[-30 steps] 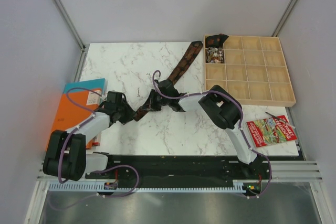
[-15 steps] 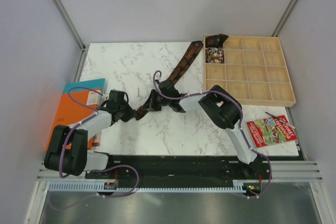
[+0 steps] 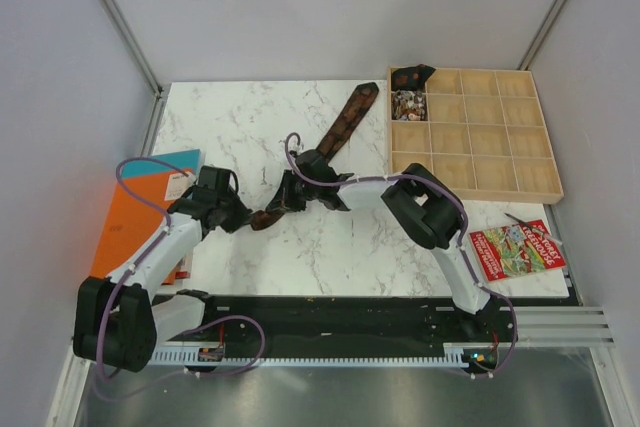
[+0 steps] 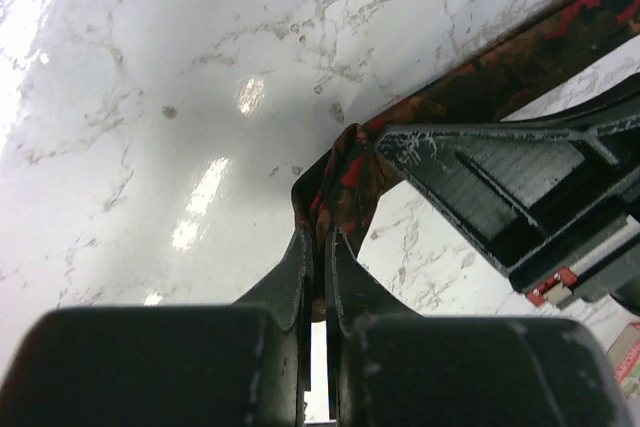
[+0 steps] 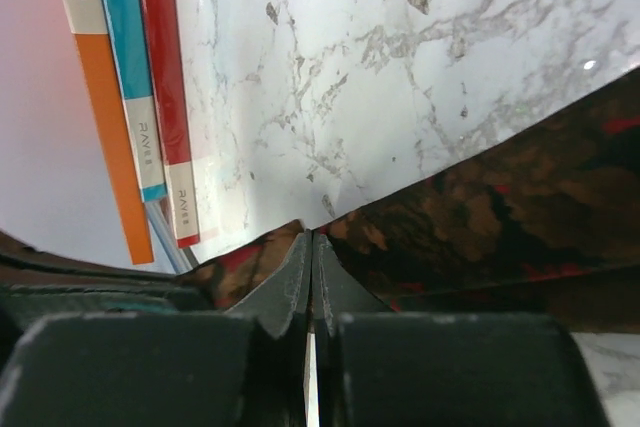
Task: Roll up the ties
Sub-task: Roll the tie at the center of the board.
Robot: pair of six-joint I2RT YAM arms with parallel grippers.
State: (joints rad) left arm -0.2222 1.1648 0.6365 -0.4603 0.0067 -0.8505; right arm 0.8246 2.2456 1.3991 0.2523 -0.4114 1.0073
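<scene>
A dark brown tie (image 3: 340, 132) with reddish spots lies slantwise on the marble table (image 3: 230, 122), from near the wooden tray down to the centre-left. Its near end (image 3: 265, 217) is lifted and bunched. My left gripper (image 3: 248, 217) is shut on that end; in the left wrist view the folded fabric (image 4: 345, 172) sticks out past the closed gripper (image 4: 320, 247). My right gripper (image 3: 287, 195) is shut on the tie a little farther along, pinching its edge (image 5: 311, 239), with the wide brown fabric (image 5: 500, 217) to the right of the gripper.
A wooden compartment tray (image 3: 480, 142) stands at the back right; a dark red-spotted fabric piece (image 3: 412, 76) lies on its far left corner, small bits (image 3: 408, 104) in one cell. Stacked orange and teal books (image 3: 135, 212) lie left, a red booklet (image 3: 515, 250) right.
My left gripper has closed on the tie's near end and drawn it slightly left. The right gripper stayed shut on the tie and hardly moved.
</scene>
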